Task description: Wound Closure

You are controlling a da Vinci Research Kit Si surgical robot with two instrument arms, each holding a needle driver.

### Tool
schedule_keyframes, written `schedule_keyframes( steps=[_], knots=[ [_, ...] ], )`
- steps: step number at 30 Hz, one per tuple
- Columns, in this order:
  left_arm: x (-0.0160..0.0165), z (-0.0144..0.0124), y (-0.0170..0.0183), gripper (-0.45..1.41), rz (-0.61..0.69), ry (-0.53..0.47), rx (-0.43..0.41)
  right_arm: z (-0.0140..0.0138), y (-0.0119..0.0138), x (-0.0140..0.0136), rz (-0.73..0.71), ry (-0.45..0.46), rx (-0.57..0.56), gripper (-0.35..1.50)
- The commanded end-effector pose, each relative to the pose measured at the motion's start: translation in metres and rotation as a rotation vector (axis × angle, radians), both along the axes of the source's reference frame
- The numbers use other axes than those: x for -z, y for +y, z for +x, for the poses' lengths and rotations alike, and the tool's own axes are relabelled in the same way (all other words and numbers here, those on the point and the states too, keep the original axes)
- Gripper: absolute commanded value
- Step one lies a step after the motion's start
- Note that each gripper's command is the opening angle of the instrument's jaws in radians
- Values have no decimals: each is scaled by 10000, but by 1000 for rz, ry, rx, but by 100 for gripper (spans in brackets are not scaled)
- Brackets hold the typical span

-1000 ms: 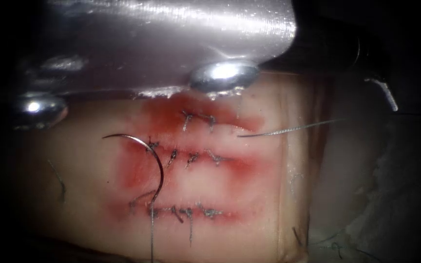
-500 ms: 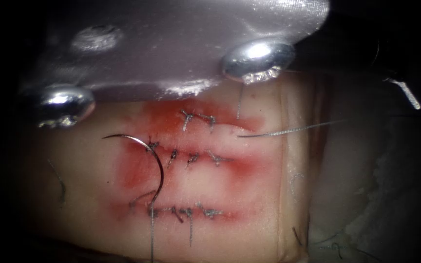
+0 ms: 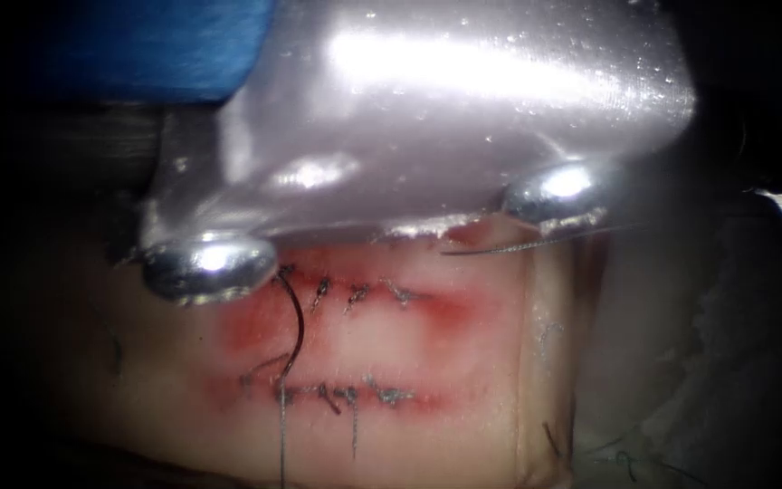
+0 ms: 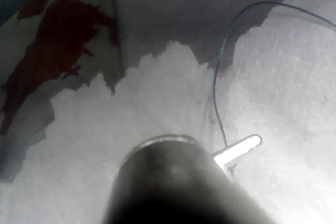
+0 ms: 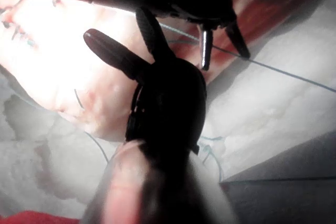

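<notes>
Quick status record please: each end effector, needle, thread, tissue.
left end effector: open, holding nothing
right end effector: open, holding nothing
needle: on the tissue at the stitched cuts' left end, held by neither tool; upper curve hidden; unclear whether it pierces
thread: trails from the needle's tail down the tissue
red fluid: around the stitched cuts

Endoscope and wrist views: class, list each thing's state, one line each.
needle: lying on the tissue, held by neither tool
right tool: jaws open, holding nothing
left tool: thread runs to its tip; grip unclear
cut: stitched shut
</notes>
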State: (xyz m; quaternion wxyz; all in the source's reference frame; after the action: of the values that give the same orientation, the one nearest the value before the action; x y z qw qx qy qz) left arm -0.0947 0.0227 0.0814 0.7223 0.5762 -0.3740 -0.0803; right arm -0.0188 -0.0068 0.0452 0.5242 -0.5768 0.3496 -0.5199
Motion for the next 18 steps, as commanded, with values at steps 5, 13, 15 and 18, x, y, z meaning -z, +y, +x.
schedule_keyframes(
  steps=[5,13,15,18],
  knots=[
    [-6,-11,17,-45,-32,30,-5,8,-7,-3,-5,1,2,141],
    [-9,5,20,-45,-34,25,-9,8,-7,-2,-5,1,2,141],
    [-11,12,21,-45,-38,24,-3,8,-8,-2,1,3,1,140],
    [-14,22,24,-45,-40,28,5,9,-8,-2,1,3,1,140]
  ],
)
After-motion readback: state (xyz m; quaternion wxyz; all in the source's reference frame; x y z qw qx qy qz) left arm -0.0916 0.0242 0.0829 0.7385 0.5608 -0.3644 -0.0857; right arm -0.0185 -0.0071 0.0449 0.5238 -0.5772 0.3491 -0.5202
